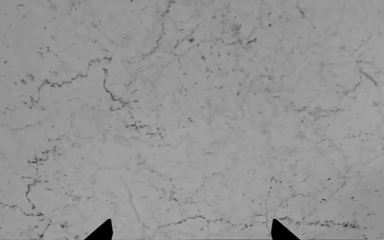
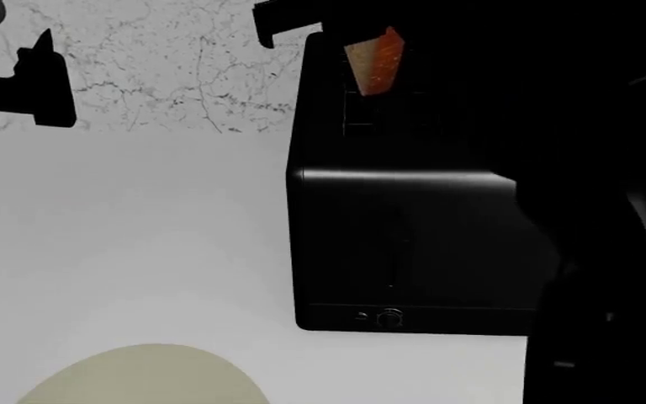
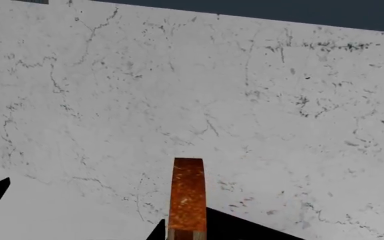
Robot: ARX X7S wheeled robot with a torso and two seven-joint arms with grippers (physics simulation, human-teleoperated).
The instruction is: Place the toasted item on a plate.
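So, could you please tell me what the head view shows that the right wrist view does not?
Only the head view shows the black toaster's front and the cream plate at the near edge. Only the right wrist view shows the toast's crust edge-on, with dark claw tips beside it. Both share the toast slice and the marbled wall.

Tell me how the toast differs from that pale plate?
The toast is small, orange-brown and upright atop the black toaster; the plate is far wider, cream and lies flat on the counter. The toast sits at the back, the plate near the front, partly cut off. Both are unpatterned.
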